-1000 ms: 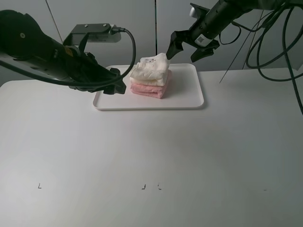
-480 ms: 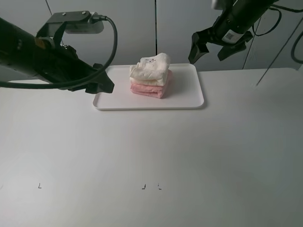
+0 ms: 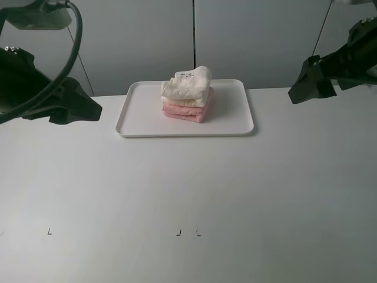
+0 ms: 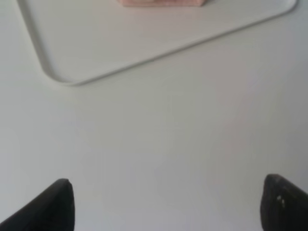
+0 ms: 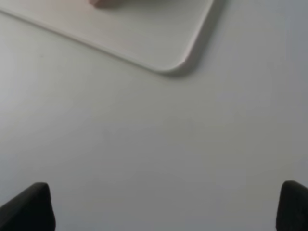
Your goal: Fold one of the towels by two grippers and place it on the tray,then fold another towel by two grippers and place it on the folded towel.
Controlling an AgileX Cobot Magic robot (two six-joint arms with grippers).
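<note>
The left gripper [image 4: 166, 204] hangs over bare tabletop with its two black fingertips [image 4: 55, 204] spread wide apart and nothing between them; from the high camera it sits off at the left side [image 3: 73, 109], well clear of the tray. The right gripper [image 5: 166, 207] is the same story, jaws splayed to the corners of its own view and empty, and it hovers at the far right [image 3: 309, 85], also well apart from the tray. Between the two arms lies the white tray [image 3: 232, 121], shallow with rounded corners and a low rim, set toward the back of the table [image 3: 188, 194]. On it, a little left of its middle, the folded pink towel [image 3: 187, 111] lies flat, and the cream-white towel [image 3: 187, 88] sits folded on top of it, a small printed label showing on its upper face. The tabletop is plain matte white, bare apart from a few tiny dark marks [image 3: 178, 233] near the front edge. Behind it stands a pale grey panelled wall [image 3: 147, 41] with a dark vertical seam running down just behind the tray.
</note>
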